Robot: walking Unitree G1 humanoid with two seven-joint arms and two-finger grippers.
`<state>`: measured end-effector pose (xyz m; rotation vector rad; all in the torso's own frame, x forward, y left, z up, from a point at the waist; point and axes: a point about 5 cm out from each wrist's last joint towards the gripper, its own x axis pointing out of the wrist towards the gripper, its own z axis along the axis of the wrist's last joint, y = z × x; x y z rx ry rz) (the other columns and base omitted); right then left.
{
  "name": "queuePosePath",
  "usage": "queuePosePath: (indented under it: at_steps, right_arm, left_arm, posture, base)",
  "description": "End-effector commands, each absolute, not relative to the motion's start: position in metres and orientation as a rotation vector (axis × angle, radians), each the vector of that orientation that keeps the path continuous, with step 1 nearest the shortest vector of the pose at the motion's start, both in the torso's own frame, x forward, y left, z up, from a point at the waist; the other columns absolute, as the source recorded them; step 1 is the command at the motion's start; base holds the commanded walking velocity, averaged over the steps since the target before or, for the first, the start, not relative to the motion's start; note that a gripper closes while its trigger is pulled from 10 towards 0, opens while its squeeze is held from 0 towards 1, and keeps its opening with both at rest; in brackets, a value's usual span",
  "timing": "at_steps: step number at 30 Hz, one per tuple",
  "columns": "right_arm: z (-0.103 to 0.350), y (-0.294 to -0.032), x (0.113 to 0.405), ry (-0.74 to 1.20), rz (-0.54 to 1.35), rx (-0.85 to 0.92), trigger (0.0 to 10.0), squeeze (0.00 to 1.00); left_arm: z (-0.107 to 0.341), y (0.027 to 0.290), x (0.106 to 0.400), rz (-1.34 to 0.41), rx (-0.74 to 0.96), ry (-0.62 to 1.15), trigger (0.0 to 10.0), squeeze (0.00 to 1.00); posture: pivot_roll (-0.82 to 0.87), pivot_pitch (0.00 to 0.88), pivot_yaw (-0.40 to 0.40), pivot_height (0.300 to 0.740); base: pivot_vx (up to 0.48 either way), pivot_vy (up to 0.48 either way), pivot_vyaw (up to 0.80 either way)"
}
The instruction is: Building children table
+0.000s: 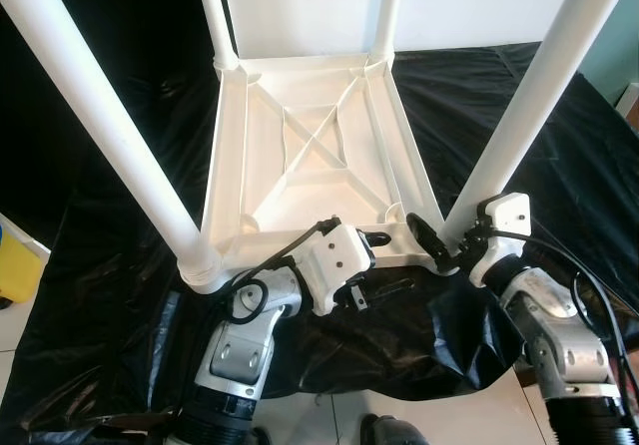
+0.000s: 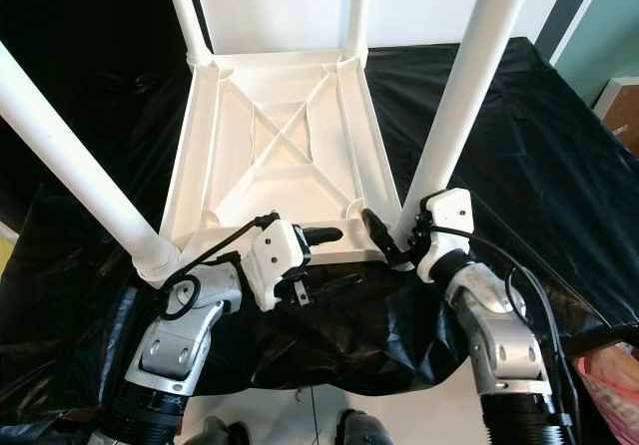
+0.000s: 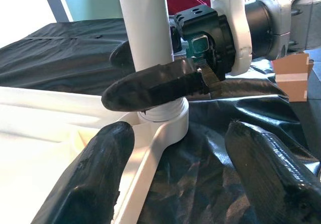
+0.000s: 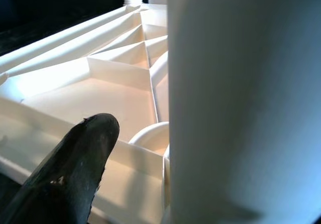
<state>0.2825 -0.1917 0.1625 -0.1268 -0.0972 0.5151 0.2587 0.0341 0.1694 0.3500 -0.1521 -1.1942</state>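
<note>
A white plastic children's table (image 1: 319, 146) lies upside down on a black plastic sheet (image 1: 499, 86) spread over a work table. The ribbed underside of the tabletop faces up, with an X-shaped brace at its centre. Four white tubular legs stand up from the corner sockets: the near-left leg (image 1: 100, 116), the near-right leg (image 1: 529, 96), the far-left leg (image 1: 212, 11) and the far-right leg (image 1: 387, 11).

The right gripper (image 1: 431, 243) is at the base of the near-right leg, just above its socket at the near-right corner of the tabletop. In the left wrist view one black finger (image 3: 150, 86) crosses the front of this leg and the other shows behind it, so the claw straddles the leg closely. In the right wrist view the leg (image 4: 241, 98) stands right beside one finger (image 4: 70, 174). Firm contact on both sides cannot be confirmed.

The left gripper (image 1: 367, 250) is at the near edge of the tabletop, left of the right gripper and pointing towards it. Its two fingers (image 3: 90, 179) are spread wide apart with nothing between them; one finger sits over the white rim, the other over the black sheet.

A yellow object (image 1: 15, 265) sits at the left edge of the scene, beyond the sheet.
</note>
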Motion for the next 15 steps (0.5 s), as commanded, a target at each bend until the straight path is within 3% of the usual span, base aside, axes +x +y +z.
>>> queuePosePath:
  at_steps: [1,6,7,8,9,10,11,15]
  right_arm:
    - [0.158,-0.189,0.284,-0.08,0.554,-0.129,10.0,0.0]
    - [0.16,-0.196,0.288,-0.076,0.567,-0.178,10.0,0.0]
    - [0.16,-0.199,0.289,-0.078,0.57,-0.185,9.2,0.0]
    - [0.16,-0.199,0.289,-0.078,0.57,-0.185,9.2,0.0]
    - [0.16,-0.201,0.29,-0.077,0.569,-0.19,3.6,0.0]
    - [0.16,-0.201,0.29,-0.077,0.569,-0.19,3.6,0.0]
    - [0.16,-0.203,0.29,-0.075,0.569,-0.193,0.0,0.0]
    - [0.16,-0.204,0.291,-0.073,0.572,-0.194,0.0,0.0]
  left_arm:
    - [0.17,0.038,0.267,-1.001,0.32,-0.169,10.0,0.0]
    - [0.17,0.039,0.267,-1.005,0.325,-0.169,10.0,0.0]
    - [0.17,0.039,0.266,-1.006,0.326,-0.168,10.0,0.0]
    - [0.17,0.039,0.266,-1.006,0.326,-0.168,10.0,0.0]
    - [0.17,0.039,0.266,-1.009,0.326,-0.167,10.0,0.0]
    - [0.17,0.039,0.266,-1.009,0.326,-0.167,10.0,0.0]
    - [0.17,0.039,0.266,-1.011,0.327,-0.167,10.0,0.0]
    - [0.17,0.039,0.265,-1.013,0.328,-0.166,10.0,0.0]
  posture:
    - [-0.14,0.125,0.038,0.74]
    - [-0.14,0.124,0.04,0.74]
    - [-0.14,0.125,0.04,0.74]
    - [-0.14,0.125,0.04,0.74]
    - [-0.14,0.126,0.041,0.74]
    - [-0.14,0.126,0.041,0.74]
    - [-0.14,0.127,0.041,0.74]
    - [-0.14,0.127,0.041,0.74]
  base:
    - [0.0,0.0,0.0]
    - [0.0,0.0,0.0]
    - [0.0,0.0,0.0]
    - [0.0,0.0,0.0]
    - [0.0,0.0,0.0]
    - [0.0,0.0,0.0]
    - [0.0,0.0,0.0]
    - [0.0,0.0,0.0]
